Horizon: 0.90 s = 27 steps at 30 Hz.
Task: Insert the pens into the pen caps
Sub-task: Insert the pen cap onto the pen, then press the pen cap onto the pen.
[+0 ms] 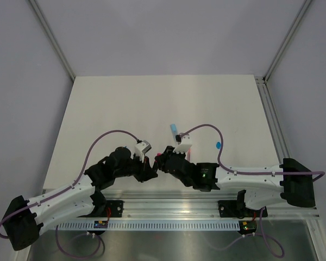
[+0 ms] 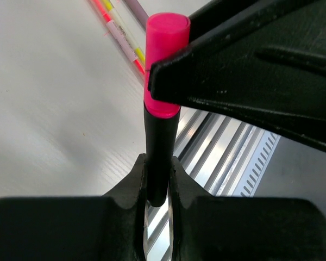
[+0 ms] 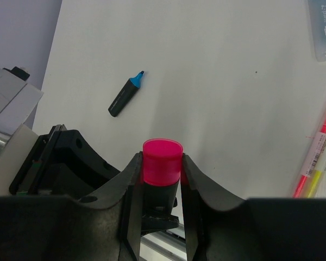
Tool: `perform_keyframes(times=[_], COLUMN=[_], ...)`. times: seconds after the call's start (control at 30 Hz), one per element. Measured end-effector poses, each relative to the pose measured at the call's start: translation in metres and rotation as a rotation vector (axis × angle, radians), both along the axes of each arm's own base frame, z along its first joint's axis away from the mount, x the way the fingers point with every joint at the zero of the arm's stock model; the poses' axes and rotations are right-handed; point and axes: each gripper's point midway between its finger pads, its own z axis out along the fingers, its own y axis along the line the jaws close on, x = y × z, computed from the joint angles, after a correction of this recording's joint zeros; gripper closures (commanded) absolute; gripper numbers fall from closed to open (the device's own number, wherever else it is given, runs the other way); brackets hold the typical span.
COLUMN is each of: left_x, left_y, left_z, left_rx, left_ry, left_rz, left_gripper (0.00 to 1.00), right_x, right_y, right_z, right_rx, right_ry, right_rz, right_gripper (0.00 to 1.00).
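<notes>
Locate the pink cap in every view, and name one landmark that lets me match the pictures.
Top external: pink cap is a small spot at lower centre.
Left wrist: upper centre, sitting on the black marker that the left gripper clamps.
Right wrist: lower centre, pinched by the right gripper.
Shared landmark: the thin coloured sticks, seen in both wrist views.

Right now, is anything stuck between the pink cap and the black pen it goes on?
Nothing visible is. The pink cap already sits on the end of the black pen. The left gripper squeezes the pen's barrel, and the right gripper squeezes the cap.
</notes>
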Motion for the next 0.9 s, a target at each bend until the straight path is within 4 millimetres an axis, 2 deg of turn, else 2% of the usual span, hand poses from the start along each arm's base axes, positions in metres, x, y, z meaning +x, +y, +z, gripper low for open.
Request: perform_keyframes(times=[0.13, 0.3, 0.33, 0.4, 0.43, 0.5, 0.57, 0.6, 0.63, 0.7, 0.8, 0.9], left_x=[0.002, 0.006, 0.009, 0.026, 0.04, 0.066, 0.076, 0.076, 0.072, 0.065, 0.055, 0.045], left_y=[-0.001, -0.002, -0.002, -0.002, -0.006, -0.02, -0.028, -0.027, -0.024, -0.018, -0.009, -0.003], left_z=[0.007, 0.019, 0.022, 0.036, 0.051, 0.105, 0.169, 0.188, 0.207, 0.22, 0.213, 0.204], left_rx=[0.01, 0.043, 0.046, 0.049, 0.0, -0.145, -0.32, -0.378, -0.441, -0.503, -0.529, -0.536], left_ry=[0.002, 0.022, 0.02, -0.021, -0.069, -0.199, -0.34, -0.383, -0.427, -0.463, -0.466, -0.451], left_rz=[0.004, 0.015, 0.022, 0.069, 0.109, 0.158, 0.177, 0.179, 0.182, 0.184, 0.184, 0.174], left_gripper=[1.0, 1.0, 1.0, 1.0, 1.0, 1.0, 1.0, 1.0, 1.0, 1.0, 1.0, 1.0], right_x=[-0.006, -0.005, -0.005, -0.016, -0.027, -0.07, -0.101, -0.105, -0.105, -0.103, -0.101, -0.099], right_y=[0.003, 0.001, 0.0, 0.0, 0.002, 0.003, -0.004, -0.007, -0.01, -0.009, 0.001, 0.006], right_z=[-0.001, 0.005, 0.005, -0.001, -0.009, -0.036, -0.054, -0.056, -0.054, -0.042, -0.015, 0.015], right_rx=[0.012, 0.039, 0.042, 0.023, 0.02, -0.029, -0.083, -0.094, -0.097, -0.085, -0.059, -0.04], right_ry=[-0.005, -0.027, -0.026, -0.019, 0.019, 0.098, 0.149, 0.158, 0.157, 0.145, 0.111, 0.058], right_rz=[0.012, -0.001, 0.002, 0.034, 0.088, 0.239, 0.338, 0.352, 0.352, 0.351, 0.368, 0.399], right_gripper=[1.0, 1.0, 1.0, 1.0, 1.0, 1.0, 1.0, 1.0, 1.0, 1.0, 0.94, 0.8])
